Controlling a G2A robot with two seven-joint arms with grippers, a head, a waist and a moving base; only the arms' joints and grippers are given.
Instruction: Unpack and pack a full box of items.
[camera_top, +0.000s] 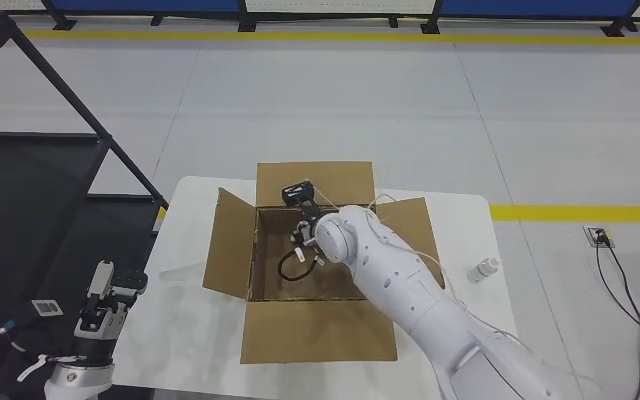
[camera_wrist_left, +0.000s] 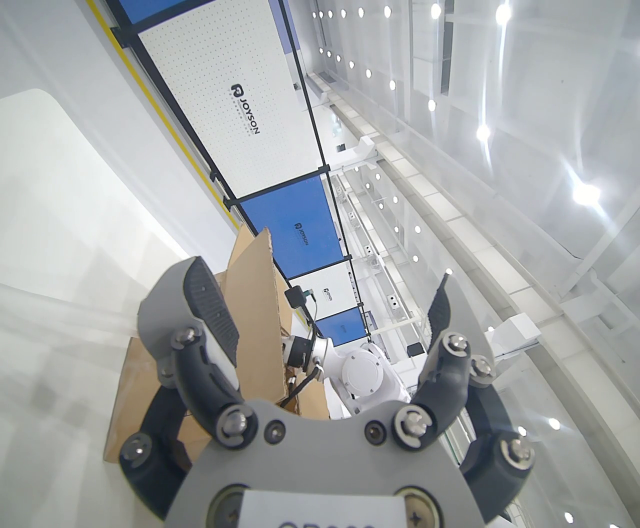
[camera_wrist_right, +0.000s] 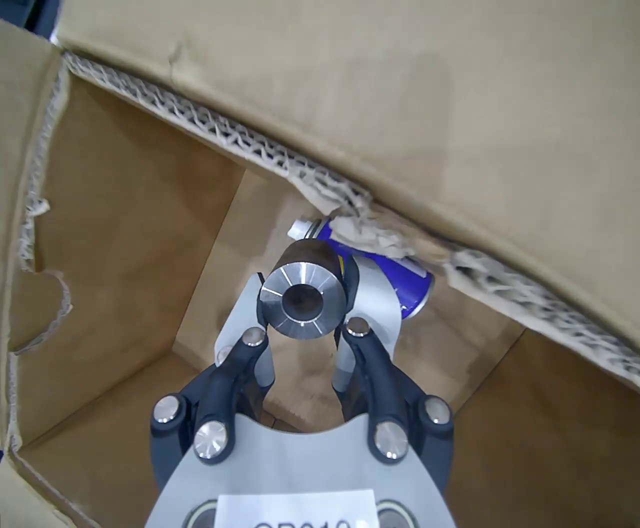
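Seen from above, my workplace is bright and evenly lit, with light from overhead on the pale floor and the white table. The box casts only a faint, soft shadow on the table at its left, and its inside is darker than its flaps. Beyond my left gripper the ceiling lamps flare into streaks and straight lines bow near the edges. Deep in the box the light is dimmer, yet the metal cylinder in my right gripper gleams.
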